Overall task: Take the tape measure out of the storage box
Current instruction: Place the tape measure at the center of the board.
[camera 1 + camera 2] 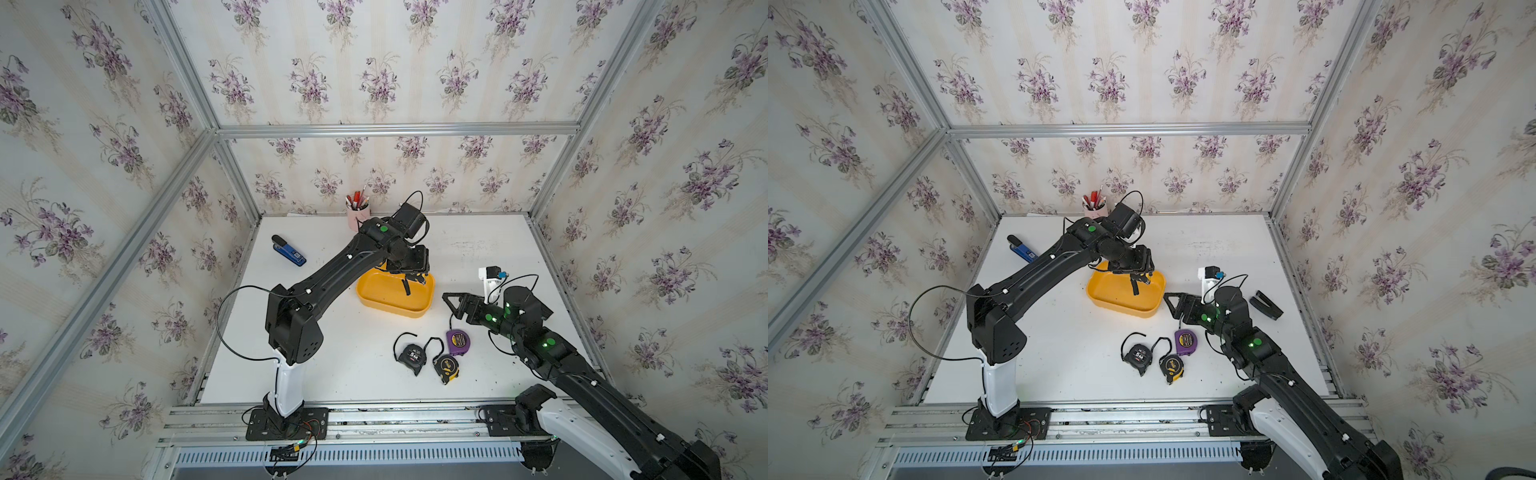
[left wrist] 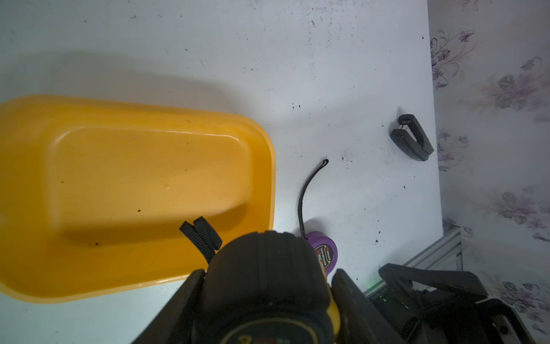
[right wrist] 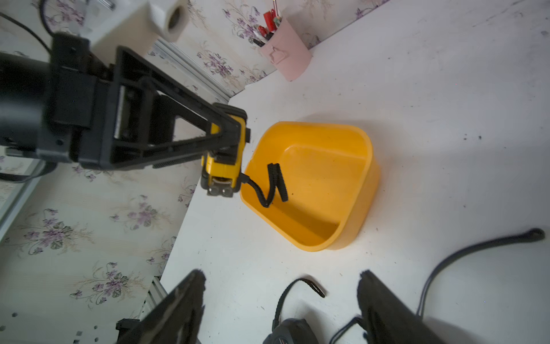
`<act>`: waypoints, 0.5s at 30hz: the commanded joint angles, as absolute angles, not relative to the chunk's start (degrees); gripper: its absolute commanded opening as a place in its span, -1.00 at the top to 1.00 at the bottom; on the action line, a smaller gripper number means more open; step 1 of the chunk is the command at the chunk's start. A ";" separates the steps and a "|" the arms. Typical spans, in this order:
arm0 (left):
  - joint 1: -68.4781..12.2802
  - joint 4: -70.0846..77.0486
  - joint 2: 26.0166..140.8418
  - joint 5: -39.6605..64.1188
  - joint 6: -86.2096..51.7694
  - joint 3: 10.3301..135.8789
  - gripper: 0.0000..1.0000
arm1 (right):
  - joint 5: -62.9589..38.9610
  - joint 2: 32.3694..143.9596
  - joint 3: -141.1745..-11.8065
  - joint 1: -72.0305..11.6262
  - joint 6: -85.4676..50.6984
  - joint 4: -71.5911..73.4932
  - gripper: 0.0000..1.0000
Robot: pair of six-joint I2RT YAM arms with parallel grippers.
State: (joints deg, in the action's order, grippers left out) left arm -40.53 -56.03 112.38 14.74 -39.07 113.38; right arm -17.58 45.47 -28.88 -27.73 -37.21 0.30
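**Current step: lift-out.** The left gripper [image 2: 266, 280] is clenched on the body of the tape measure [image 3: 223, 166], one finger on each side face. The tape measure is off the floor of the storage box [image 1: 380, 291] and hangs above it, near one edge. Its black strap [image 3: 275, 184] dangles toward the inside of the box. Whether the strap end touches the bottom cannot be told. No other item shows in the box.

**Receiving arm.** The right gripper [image 3: 281, 280] moves in just beside the box with its jaws spread and nothing between them.

**Table.** On the table [image 1: 332, 353], in front of the box, lie a black tape measure [image 1: 412, 356], a black-and-yellow tape measure [image 1: 447, 368] and a purple tape measure [image 1: 459, 342].

**Next move, as judged.**
1. Carry the load sideways until both body and strap clear the rim.
2. Bring it to the right gripper.
3. Close the right gripper on the body.
4. Release only once the right gripper holds the body.
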 commanded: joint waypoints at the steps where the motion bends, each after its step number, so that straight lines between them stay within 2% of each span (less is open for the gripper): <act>1: -40.51 -50.77 110.78 19.66 -44.21 112.04 0.57 | -20.13 45.93 -28.60 -28.25 -36.89 7.55 -0.66; 6: -40.81 -48.11 110.24 23.89 -46.99 111.19 0.56 | -20.49 46.42 -28.56 -29.51 -37.73 11.16 -0.66; 15: -42.28 -45.62 109.71 25.33 -50.16 110.16 0.57 | -19.49 48.79 -28.73 -32.54 -38.18 15.02 -0.65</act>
